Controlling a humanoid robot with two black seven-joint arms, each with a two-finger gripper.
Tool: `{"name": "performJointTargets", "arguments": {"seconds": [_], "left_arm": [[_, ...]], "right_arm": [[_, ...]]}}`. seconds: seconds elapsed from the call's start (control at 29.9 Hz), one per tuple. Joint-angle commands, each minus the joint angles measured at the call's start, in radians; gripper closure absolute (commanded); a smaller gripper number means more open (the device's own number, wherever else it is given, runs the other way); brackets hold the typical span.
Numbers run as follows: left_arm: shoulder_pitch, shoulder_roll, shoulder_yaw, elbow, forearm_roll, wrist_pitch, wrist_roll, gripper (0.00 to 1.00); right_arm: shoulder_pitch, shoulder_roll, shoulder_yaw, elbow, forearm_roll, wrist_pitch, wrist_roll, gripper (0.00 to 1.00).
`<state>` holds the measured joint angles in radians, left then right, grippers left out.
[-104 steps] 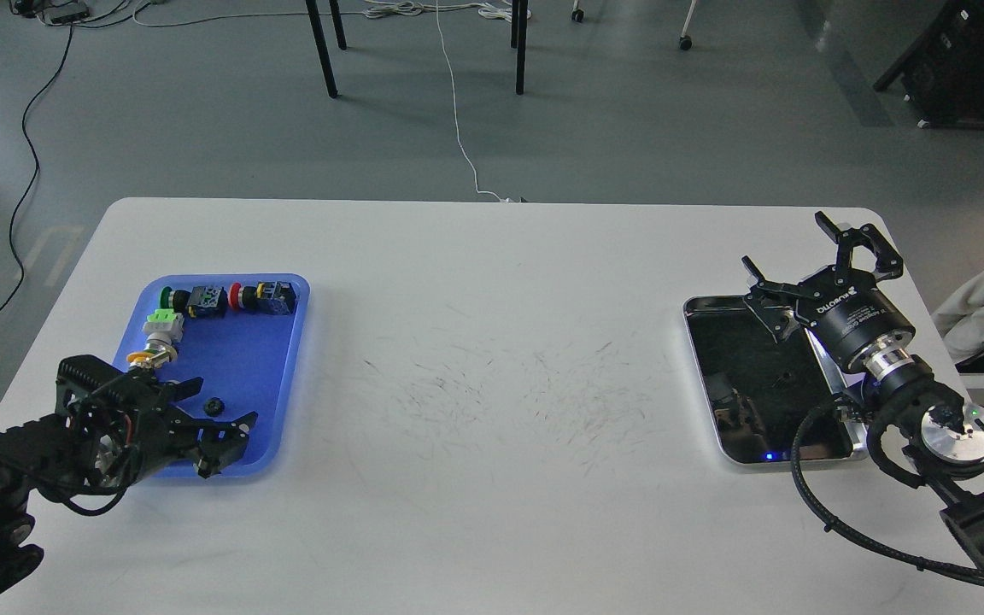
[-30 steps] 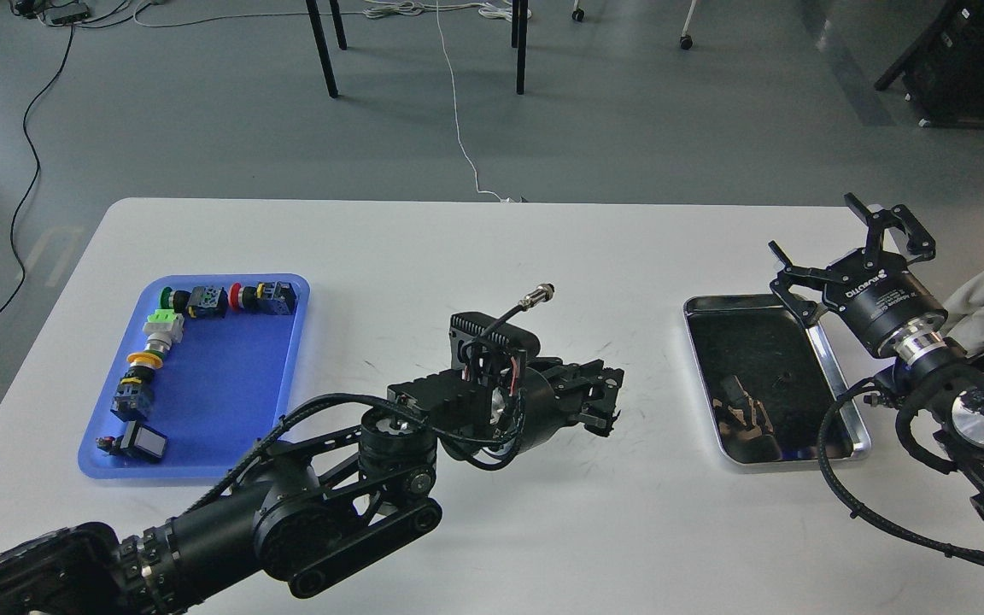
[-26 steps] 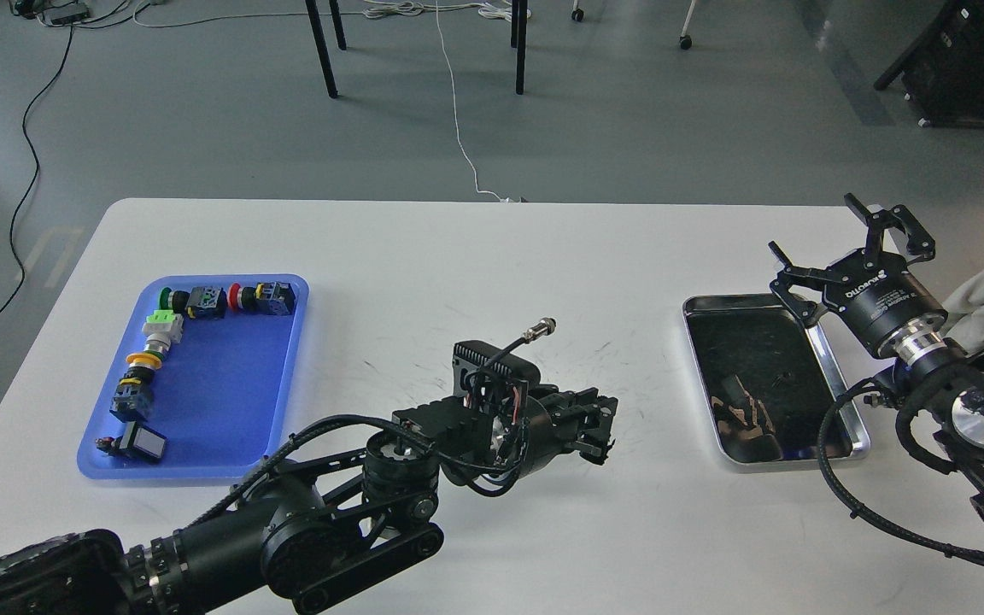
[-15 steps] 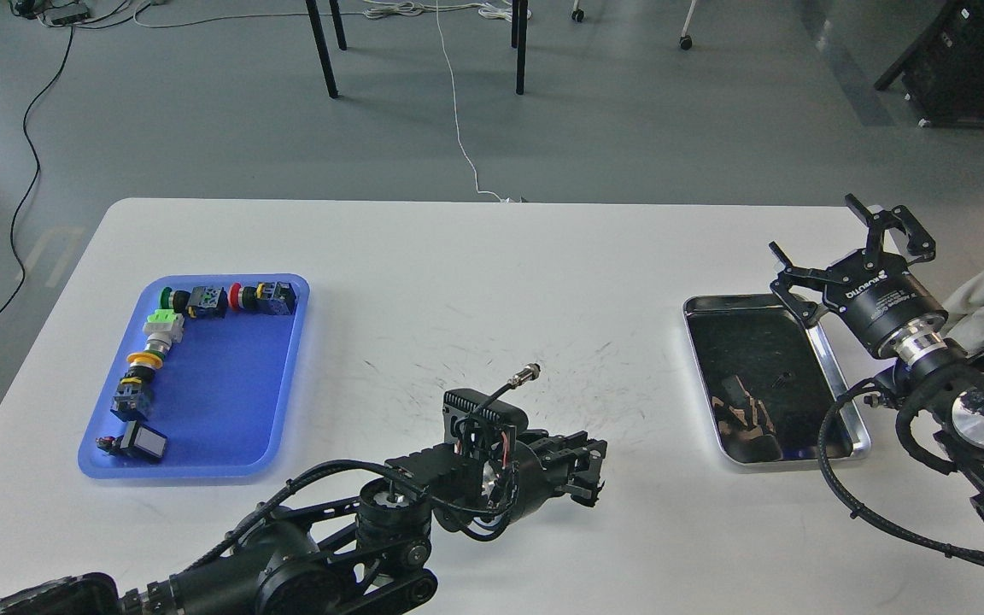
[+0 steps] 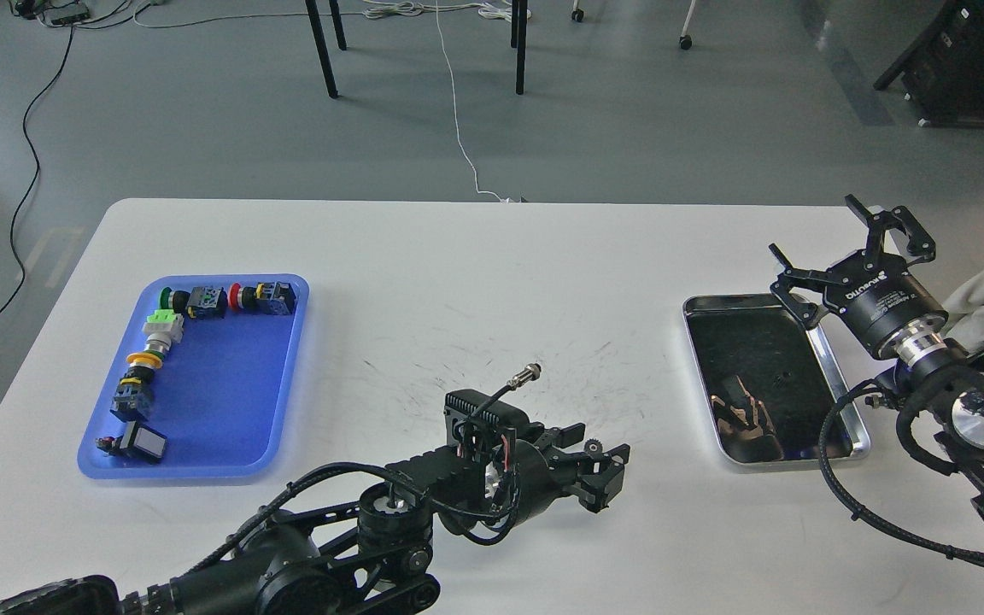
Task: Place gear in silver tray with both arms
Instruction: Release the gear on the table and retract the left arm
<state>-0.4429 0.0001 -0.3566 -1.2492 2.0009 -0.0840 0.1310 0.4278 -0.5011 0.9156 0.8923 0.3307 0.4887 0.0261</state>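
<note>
Black against the white table [image 5: 475, 256], the small toothed gear [image 5: 593, 446] sits at the tips of the left claw [image 5: 601, 465], low over the middle of the table. The fingers look spread, with the gear lying between them or just beside the upper one — I cannot tell whether it is pinched or already resting loose on the surface.

Well to the right lies the silver tray [image 5: 838, 376], its dark bottom mirroring the arm above and showing only a tiny dark speck. The right claw [image 5: 851, 256] hangs over the tray's far right corner, fingers wide apart and holding nothing. On the left side, the blue tray [image 5: 227, 384] keeps a row of coloured buttons and switches along its far and left edges.

By my judgement the gear is at a handover spot, well short of the tray.

Risks from here:
- The gear is small and round, so a nudge from either claw could roll it off across the smooth table.
- If the right claw closes off-centre, the teeth may slip out sideways.
- The loose cable plug [image 5: 528, 373] sticking up from the left wrist could snag if the arms come close.
</note>
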Motion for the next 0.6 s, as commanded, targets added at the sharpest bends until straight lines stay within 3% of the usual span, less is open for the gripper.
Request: {"name": "performJointTargets", "arguments": {"seconds": [0.0, 0.17, 0.37, 0.57], "left_arm": [[-0.016, 0.000, -0.022, -0.002, -0.020, 0.049, -0.004, 0.02], [-0.026, 0.000, -0.247, -0.051, -0.065, 0.081, 0.007, 0.02], [-0.059, 0.006, -0.522, -0.137, -0.244, 0.099, 0.013, 0.02], [-0.069, 0.272, -0.671, -0.150, -0.566, 0.214, -0.001, 0.02]], "right_arm": [[0.020, -0.002, 0.000, 0.010, -0.009, 0.000, -0.005, 0.03], [0.026, -0.046, -0.006, 0.124, -0.056, 0.000, -0.008, 0.03], [0.054, -0.102, -0.012, 0.281, -0.146, -0.071, -0.014, 0.03], [0.121, -0.128, -0.073, 0.468, -0.292, -0.179, -0.078, 0.03]]}}
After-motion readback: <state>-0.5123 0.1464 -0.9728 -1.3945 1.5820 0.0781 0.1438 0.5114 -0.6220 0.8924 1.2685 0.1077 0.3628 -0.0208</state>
